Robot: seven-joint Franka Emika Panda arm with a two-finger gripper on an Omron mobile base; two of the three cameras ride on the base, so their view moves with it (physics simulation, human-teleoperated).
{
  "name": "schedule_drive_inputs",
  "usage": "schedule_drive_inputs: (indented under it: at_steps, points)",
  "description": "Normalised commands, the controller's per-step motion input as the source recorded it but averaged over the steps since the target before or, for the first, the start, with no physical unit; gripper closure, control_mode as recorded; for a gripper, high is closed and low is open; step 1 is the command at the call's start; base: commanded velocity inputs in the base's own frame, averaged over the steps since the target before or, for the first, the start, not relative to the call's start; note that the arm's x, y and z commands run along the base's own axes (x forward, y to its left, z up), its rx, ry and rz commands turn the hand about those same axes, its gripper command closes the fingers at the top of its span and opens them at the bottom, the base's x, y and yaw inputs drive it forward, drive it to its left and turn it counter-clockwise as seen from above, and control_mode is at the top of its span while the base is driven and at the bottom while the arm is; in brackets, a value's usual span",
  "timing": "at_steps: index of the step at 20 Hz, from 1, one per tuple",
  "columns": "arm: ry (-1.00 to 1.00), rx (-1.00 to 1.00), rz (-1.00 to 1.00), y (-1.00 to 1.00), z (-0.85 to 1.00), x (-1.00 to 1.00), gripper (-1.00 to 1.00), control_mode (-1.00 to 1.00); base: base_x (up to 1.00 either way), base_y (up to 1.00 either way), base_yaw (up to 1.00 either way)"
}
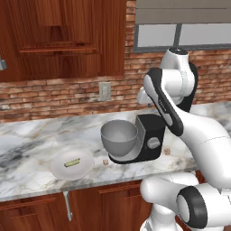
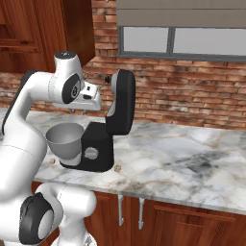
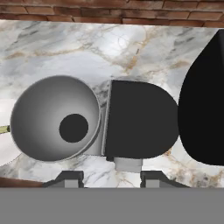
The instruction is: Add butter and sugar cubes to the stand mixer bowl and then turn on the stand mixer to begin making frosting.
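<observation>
End effector (image 3: pixel 105 178) hangs over the stand mixer (image 3: pixel 140 120), its fingertips (image 3: pixel 68 178) parted and grasping nothing. From above, the hand view shows the stand mixer bowl (image 3: pixel 54 118) with nothing inside, left of the mixer head. Left base view adds a white plate (image 1: pixel 58 169) on the tabletop (image 1: pixel 27 140) left of the mixer; the butter (image 1: pixel 71 162) lies on it, long axis slanting. Sugar cubes (image 1: pixel 105 161) sit beside the mixer's base. Folded high, the arm bends down over the mixer.
</observation>
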Motion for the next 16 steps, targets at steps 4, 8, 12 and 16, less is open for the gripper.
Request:
schedule_drive_inputs:
  at_steps: [4,8,12,16]
  points:
    - [0.00,0.00,0.00,0.00,0.00,0.00,-1.00,1.00,-0.04,0.00,0.00]
    - [0.00,0.00,0.00,0.00,0.00,0.00,-1.00,1.00,-0.18,0.00,0.00]
    - [0.00,0.00,0.00,0.00,0.00,0.00,-1.00,1.00,-0.21,0.00,0.00]
    - [0.00,0.00,0.00,0.00,0.00,0.00,-1.00,1.00,-0.22,0.00,-0.01]
